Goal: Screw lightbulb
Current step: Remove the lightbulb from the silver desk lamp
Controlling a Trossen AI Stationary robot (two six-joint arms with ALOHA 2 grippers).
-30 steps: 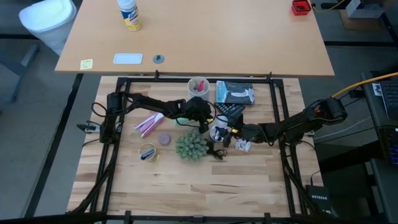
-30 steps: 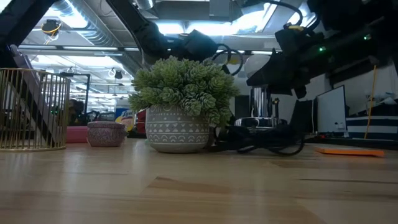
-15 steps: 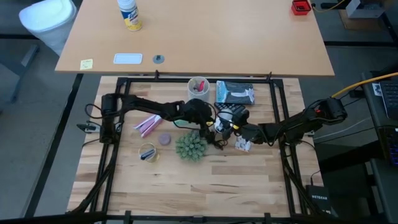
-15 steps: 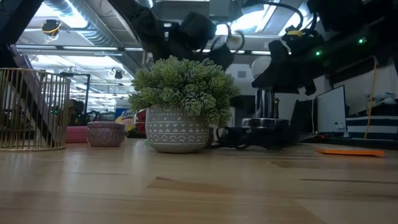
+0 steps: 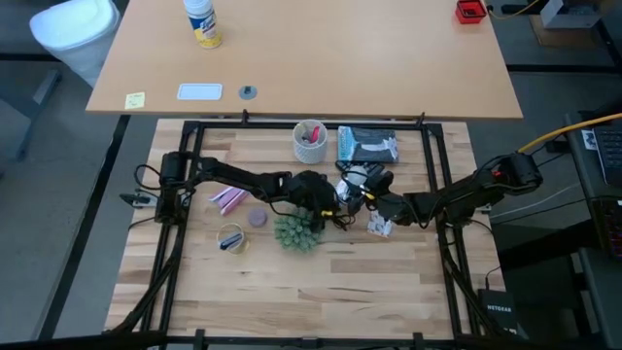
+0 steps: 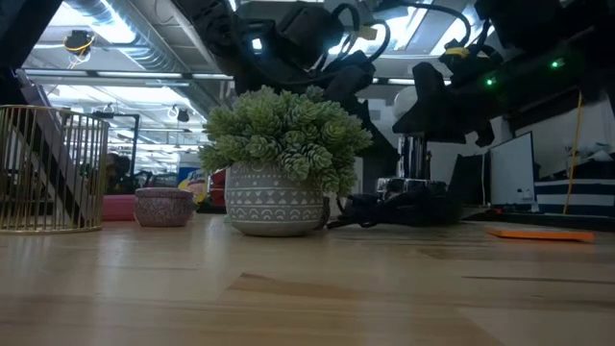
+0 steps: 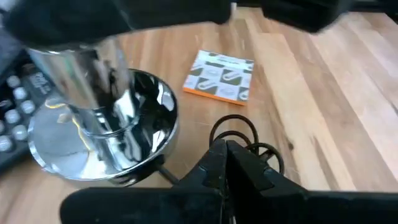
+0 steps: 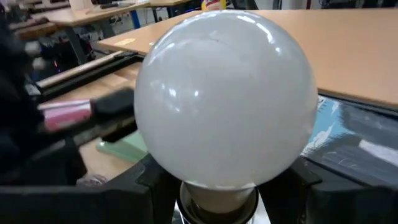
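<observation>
The right tool (image 8: pixel 217 205) is holding the lightbulb (image 8: pixel 225 99) near the table's middle. The left tool (image 5: pixel 326 199), fingers pressed together, has slid closer and is beside the shiny socket (image 7: pixel 106 134), not gripping it.

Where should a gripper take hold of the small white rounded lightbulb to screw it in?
Grip the small white rounded lightbulb low, at the narrow neck under the globe, from two opposite sides. The smooth round globe would likely slip, while the neck gives a waist. The right gripper already sits part open there, its dark fingers flanking the neck.
</observation>
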